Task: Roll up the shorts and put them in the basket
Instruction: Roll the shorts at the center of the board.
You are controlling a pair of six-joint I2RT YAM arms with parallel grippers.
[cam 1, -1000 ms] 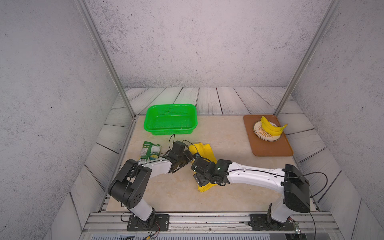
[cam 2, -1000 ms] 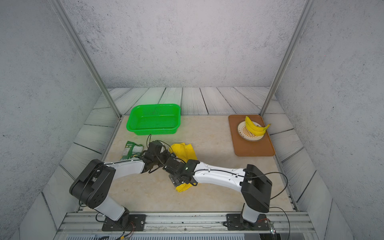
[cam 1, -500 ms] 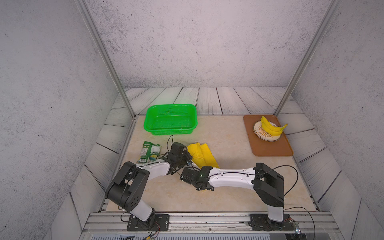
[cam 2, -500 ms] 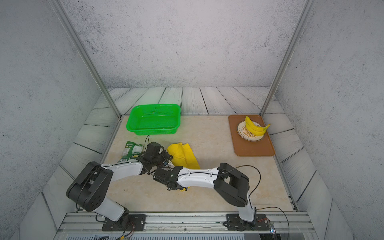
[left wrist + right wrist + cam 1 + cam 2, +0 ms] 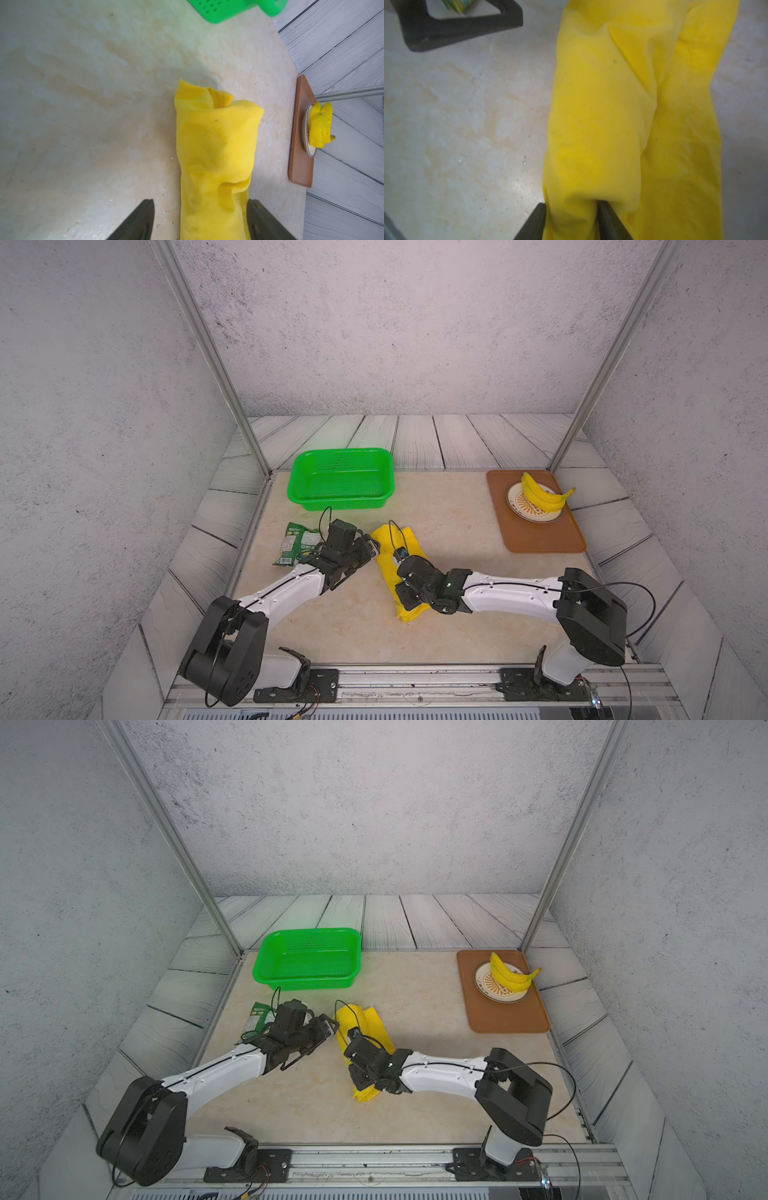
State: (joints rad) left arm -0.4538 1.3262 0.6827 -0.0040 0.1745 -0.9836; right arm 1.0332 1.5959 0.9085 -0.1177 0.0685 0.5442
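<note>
Our left hand has just let go, jaws wide astride the shorts; our right hand has closed on a fold. They lie on the worktop, at 5 o'clock from the green basket. We read this as a regrip, with the rolling unfinished.

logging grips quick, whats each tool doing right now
left tool: open, straddling the shorts, not gripping them.
right tool: closed on a fold of the shorts.
</note>
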